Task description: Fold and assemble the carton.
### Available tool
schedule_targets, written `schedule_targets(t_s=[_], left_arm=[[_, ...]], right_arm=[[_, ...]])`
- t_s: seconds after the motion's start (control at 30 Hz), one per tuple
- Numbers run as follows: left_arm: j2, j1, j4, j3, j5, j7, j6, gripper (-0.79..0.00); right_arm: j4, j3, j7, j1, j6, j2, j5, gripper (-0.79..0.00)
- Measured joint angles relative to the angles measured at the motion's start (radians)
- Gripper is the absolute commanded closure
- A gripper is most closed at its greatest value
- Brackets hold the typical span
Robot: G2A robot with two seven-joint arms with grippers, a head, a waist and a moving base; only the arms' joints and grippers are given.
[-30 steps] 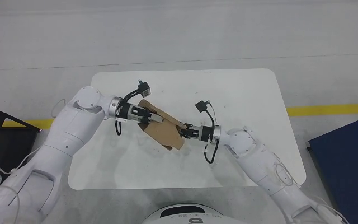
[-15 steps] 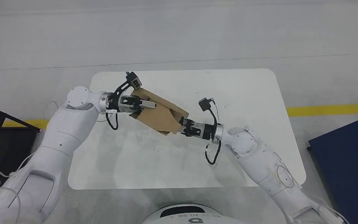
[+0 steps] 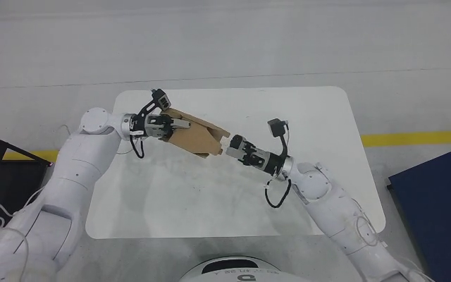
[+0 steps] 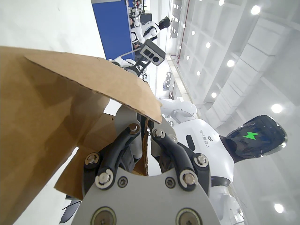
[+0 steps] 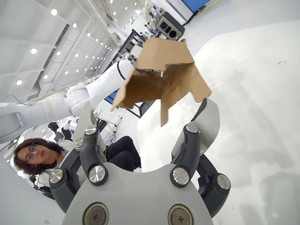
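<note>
A brown cardboard carton (image 3: 199, 135) hangs above the white table (image 3: 303, 120), partly unfolded, with loose flaps. My left gripper (image 3: 184, 124) is shut on one edge of it; the left wrist view shows the fingers (image 4: 161, 133) pinching a thin cardboard panel, with the carton (image 4: 46, 108) spreading out beside them. My right gripper (image 3: 230, 146) stands open just off the carton's other end. In the right wrist view its fingers (image 5: 206, 118) are spread wide, and the carton (image 5: 164, 78) floats a little beyond them, untouched.
The white table has rounded corners and bare surface all around the arms. A yellow floor line (image 3: 409, 138) runs past the right edge. A blue panel (image 3: 430, 204) stands on the floor at the right, a dark frame (image 3: 14, 162) at the left.
The left arm has lifted the carton up and toward the table's far left. The right gripper has let go of the carton's end, opened and drawn back to the right.
</note>
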Motion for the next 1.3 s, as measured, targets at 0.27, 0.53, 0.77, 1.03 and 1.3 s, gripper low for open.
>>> schedule_targets(t_s=[0.27, 0.53, 0.77, 1.03, 1.3], left_arm=[[-0.016, 0.007, -0.007, 0.009, 0.060, 0.039, -0.038, 0.000], [-0.017, 0.018, -0.035, -0.024, 0.054, 0.048, -0.047, 0.000], [-0.011, 0.040, -0.056, -0.062, 0.045, 0.045, -0.044, 0.000], [-0.012, 0.057, -0.088, -0.080, 0.060, 0.036, -0.035, 0.000], [-0.017, 0.065, -0.098, -0.092, 0.064, 0.034, -0.033, 0.000]], right_arm=[[-0.042, -0.006, 0.043, -0.033, 0.032, 0.006, 0.019, -0.348], [0.001, -0.050, 0.090, 0.018, 0.109, -0.004, 0.081, -0.348], [0.011, -0.016, 0.068, 0.007, 0.093, 0.000, 0.123, -0.317], [0.009, -0.020, 0.090, 0.009, 0.106, -0.001, 0.144, -0.314], [0.023, -0.039, 0.108, 0.028, 0.108, -0.004, 0.131, -0.314]])
